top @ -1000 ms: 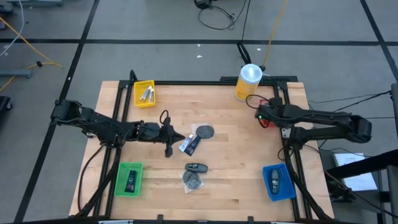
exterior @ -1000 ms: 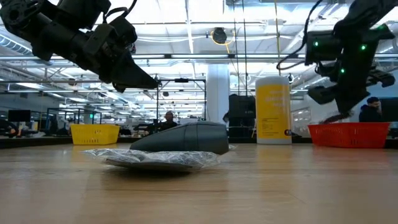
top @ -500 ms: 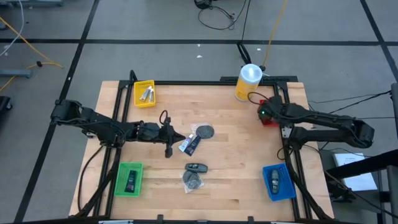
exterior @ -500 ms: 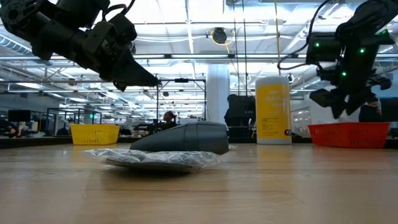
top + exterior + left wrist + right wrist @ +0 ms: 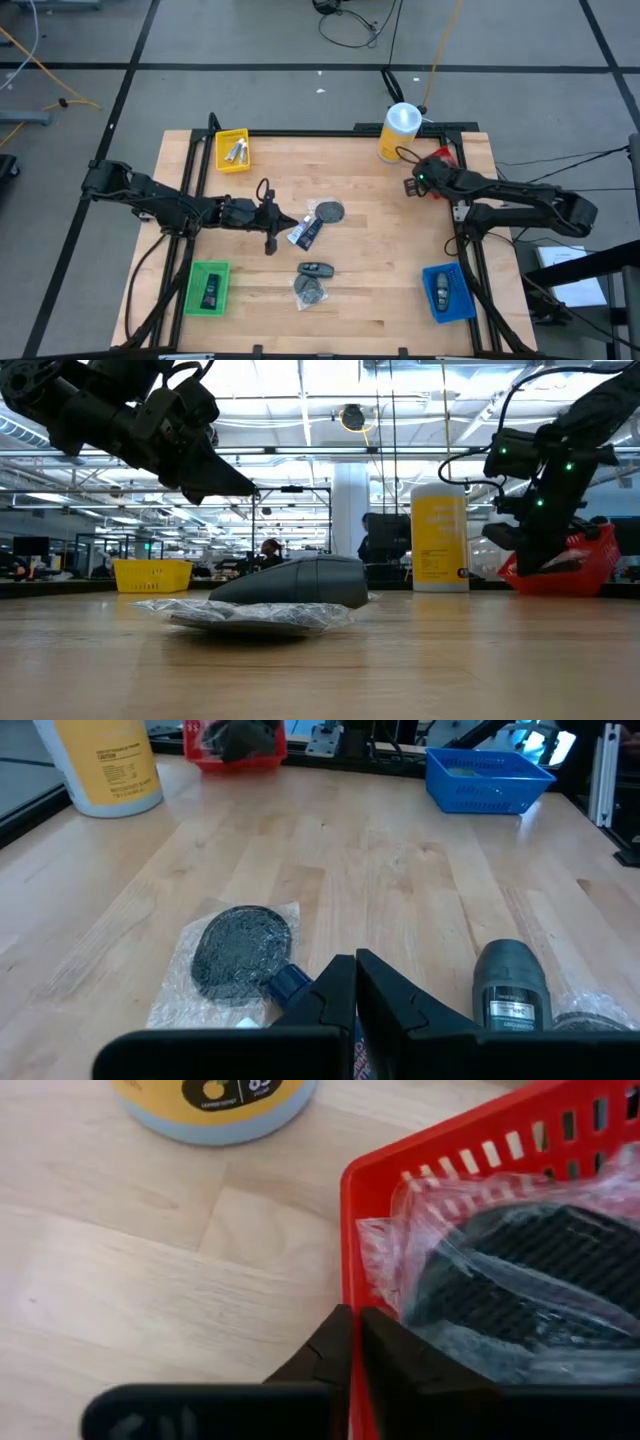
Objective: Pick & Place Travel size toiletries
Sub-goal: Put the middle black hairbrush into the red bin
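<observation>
The surface (image 5: 380,290) is a pale wooden top framed by dark rails, standing on a grey floor crossed by dark lines and loose cables. Beyond it, the low view looks into a bright hall with strip lights and desks. A yellow canister (image 5: 399,132) stands at the upper right of the high view. Just below and right of it the right pincer (image 5: 424,187) has its fingers closed on the rim of a red tray (image 5: 441,160), which is tipped up in the low view and holds a wrapped dark disc (image 5: 545,1275). The left pincer (image 5: 271,220) hovers left of centre, fingers together and holding nothing. Right beside it lie a white tube (image 5: 305,233) and another wrapped disc (image 5: 329,211); lower down are a dark grey deodorant bottle and a further disc (image 5: 311,288). A yellow tray (image 5: 232,150), green tray (image 5: 208,288) and blue tray (image 5: 447,292) each hold items.
</observation>
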